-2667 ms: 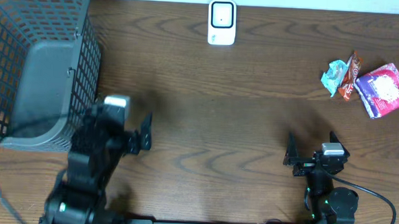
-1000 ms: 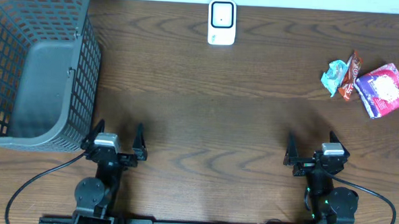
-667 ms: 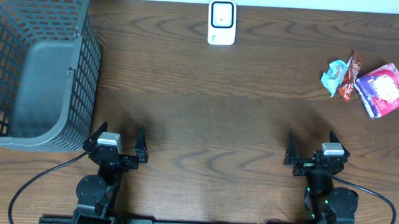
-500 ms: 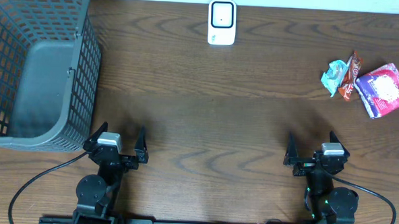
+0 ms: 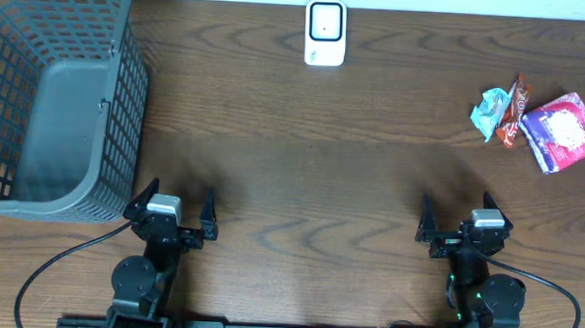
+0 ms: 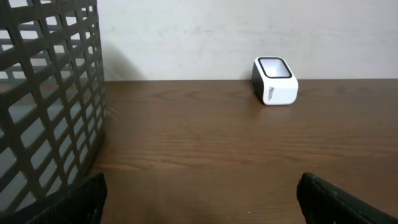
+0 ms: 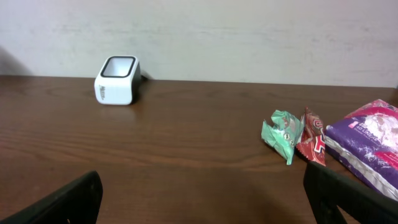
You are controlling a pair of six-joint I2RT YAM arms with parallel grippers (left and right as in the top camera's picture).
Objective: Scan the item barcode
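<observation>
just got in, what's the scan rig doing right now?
Nothing is being handled. The left tool and right tool sit open and empty at the near table edge. The white scanner stands at the far edge; the purple packet, red wrapper and green wrapper lie untouched far right. The grey basket is at left.

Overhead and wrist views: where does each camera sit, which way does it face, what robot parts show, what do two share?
Overhead: above table, looking down: basket, scanner, snack packets; left arm, right arm.
Left wrist: low, facing wall: basket, scanner; left fingers.
Right wrist: likewise: scanner, snack packets; right fingers.
Shared: scanner, in all three.
</observation>
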